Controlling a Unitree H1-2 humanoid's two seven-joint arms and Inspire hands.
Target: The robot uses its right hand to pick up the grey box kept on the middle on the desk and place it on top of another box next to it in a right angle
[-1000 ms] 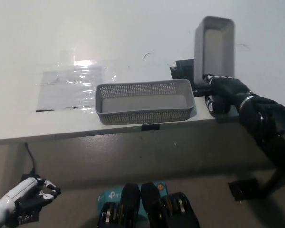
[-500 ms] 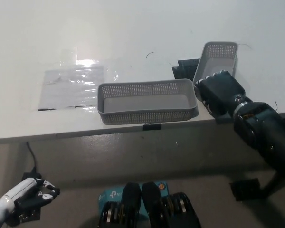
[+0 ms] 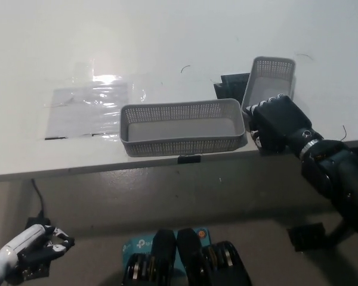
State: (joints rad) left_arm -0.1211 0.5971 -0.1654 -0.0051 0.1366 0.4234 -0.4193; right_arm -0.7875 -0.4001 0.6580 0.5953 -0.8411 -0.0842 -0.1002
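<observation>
One grey box (image 3: 268, 78) under right hand (image 3: 278, 123).

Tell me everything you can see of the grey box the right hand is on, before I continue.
The grey box is a small perforated bin, plastic by its look, with a rolled rim and a solid floor, and seems empty. It sits at the right on the white desk, its long axis running away from the robot, its near end hidden under the black right hand. Its left side is close to the end of the longer grey basket; contact is unclear. A black patch lies at its left side.
</observation>
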